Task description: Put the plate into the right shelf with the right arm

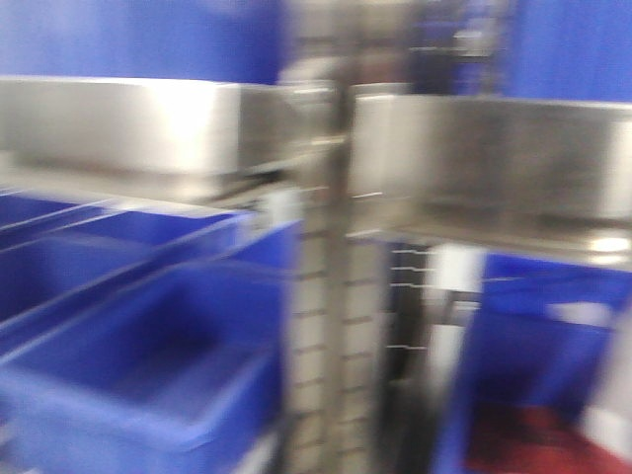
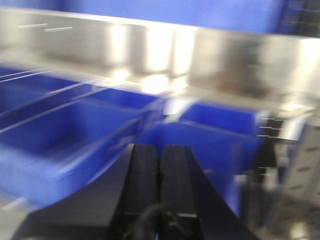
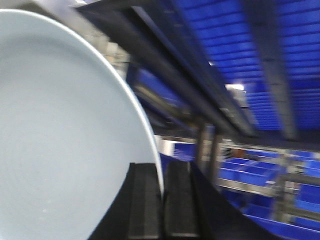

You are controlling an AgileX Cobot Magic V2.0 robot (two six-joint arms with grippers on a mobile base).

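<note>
The pale bluish-white plate [image 3: 60, 135] fills the left of the right wrist view, standing on edge. My right gripper [image 3: 162, 170] is shut on the plate's rim, one black finger on each face. The right shelf, a shiny steel rack, shows close up in the front view as flat boards [image 1: 484, 163] and a perforated upright [image 1: 321, 296]. In the left wrist view my left gripper [image 2: 159, 150] is shut with nothing between its fingers, held in front of blue bins, below a steel board [image 2: 165, 60]. All frames are motion-blurred.
Big blue bins [image 1: 148, 365] sit on the rack's lower level, also seen past my left gripper [image 2: 65, 135]. More blue bins [image 3: 260, 175] and dark shelf rails [image 3: 165, 65] lie beyond the plate. Something red [image 1: 533, 444] shows at the lower right.
</note>
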